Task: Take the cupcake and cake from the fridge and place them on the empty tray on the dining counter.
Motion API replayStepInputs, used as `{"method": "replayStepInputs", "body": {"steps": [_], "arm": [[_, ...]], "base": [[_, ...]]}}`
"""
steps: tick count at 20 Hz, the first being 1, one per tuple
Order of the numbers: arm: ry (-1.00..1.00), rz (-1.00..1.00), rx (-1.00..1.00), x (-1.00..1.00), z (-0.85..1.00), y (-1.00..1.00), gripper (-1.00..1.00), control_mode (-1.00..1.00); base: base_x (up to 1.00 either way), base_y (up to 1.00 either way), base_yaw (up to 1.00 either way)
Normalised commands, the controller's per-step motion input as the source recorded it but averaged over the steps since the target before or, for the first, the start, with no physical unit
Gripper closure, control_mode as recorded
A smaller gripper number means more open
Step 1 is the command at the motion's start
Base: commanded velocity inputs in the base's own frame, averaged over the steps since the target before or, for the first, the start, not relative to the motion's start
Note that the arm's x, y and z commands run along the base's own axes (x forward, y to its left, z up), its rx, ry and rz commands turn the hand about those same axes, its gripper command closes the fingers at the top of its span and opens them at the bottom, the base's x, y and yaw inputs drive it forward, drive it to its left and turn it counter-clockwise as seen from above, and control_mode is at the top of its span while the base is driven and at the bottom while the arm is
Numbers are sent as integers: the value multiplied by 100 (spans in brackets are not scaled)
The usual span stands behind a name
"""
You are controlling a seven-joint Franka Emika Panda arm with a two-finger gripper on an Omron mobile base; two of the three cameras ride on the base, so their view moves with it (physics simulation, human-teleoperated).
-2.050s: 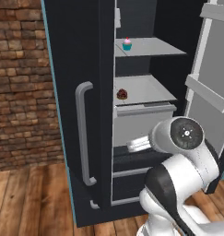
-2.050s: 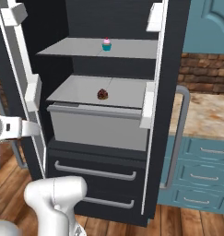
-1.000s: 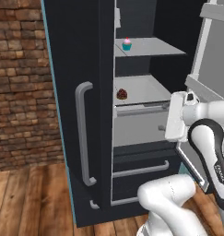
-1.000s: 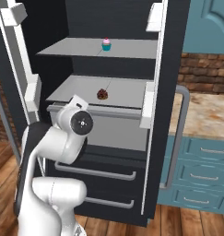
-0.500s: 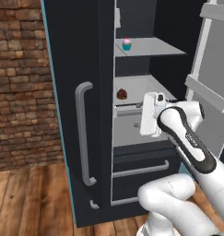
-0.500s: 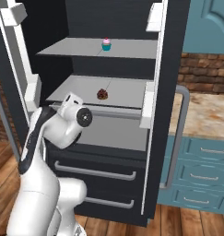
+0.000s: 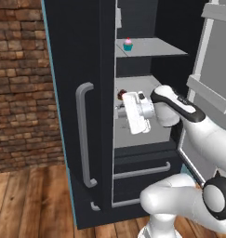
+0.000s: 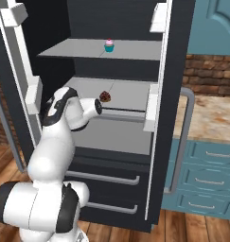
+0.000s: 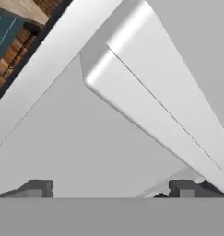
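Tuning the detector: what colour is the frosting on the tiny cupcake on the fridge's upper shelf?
Pink, over a teal wrapper; the tiny cupcake shows best in the right base view.

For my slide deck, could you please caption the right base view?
White arm reaches toward the inner side of the open dark navy fridge's left door; the teal-wrapped pink cupcake sits one shelf above the small chocolate-brown cake.

No readable text for me here: I'm scanning the fridge (image 8: pixel 173 94) doors, shelves and drawers ahead of the fingers, and I find no label, brand, number or sign.
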Motion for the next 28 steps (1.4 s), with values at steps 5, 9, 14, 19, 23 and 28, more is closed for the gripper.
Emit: {"method": "replayStepInputs", "body": {"steps": [5,9,14,19,23,28], "arm": [[-45,27,-7,-27,-5,82,-100,-100],[-56,19,-13,-91,-13,96,-100,-100],[-53,17,-12,-90,-15,100,-100,-100],[-24,-3,-3,-58,2,-1,-100,-100],[5,-39,17,-30,16,-99,-100,-100],[23,-55,38,-13,66,-77,-100,-100]], "base": [[0,0,0],[0,0,0],[0,0,0],[0,0,0],[0,0,0],[0,0,0]]}}
